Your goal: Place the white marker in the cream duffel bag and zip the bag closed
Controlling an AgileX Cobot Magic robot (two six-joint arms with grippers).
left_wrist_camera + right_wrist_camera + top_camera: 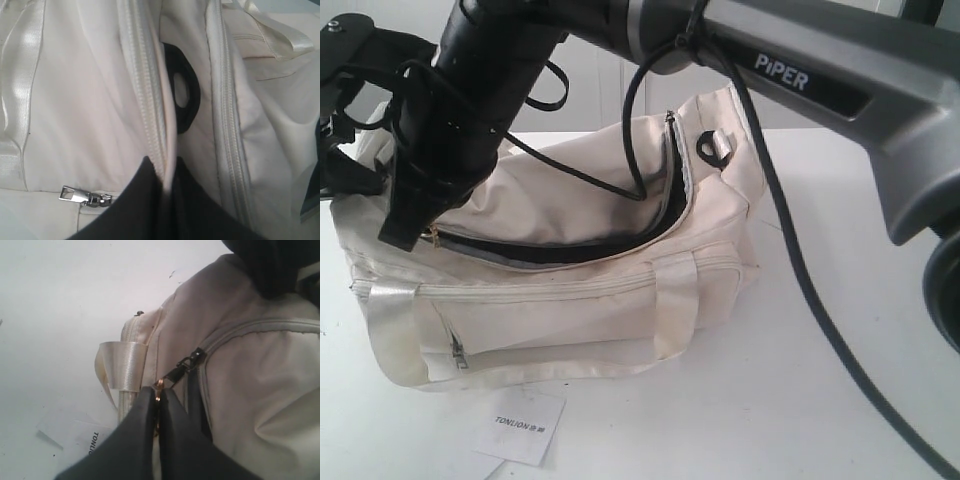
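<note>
White bench carries slumped cream duffel bag. Top zipper gapes along most of its curve, dark lining showing. Left gripper clenched on cream fabric ridge beside zipper track, apparently bracing bag. Right gripper, at bag's left end in exterior view, clamped on small gold zipper pull. No view shows white marker: probably inside bag, unconfirmed. Judged stage: loading likely done, closing under way, nearly whole zip run left.
</note>
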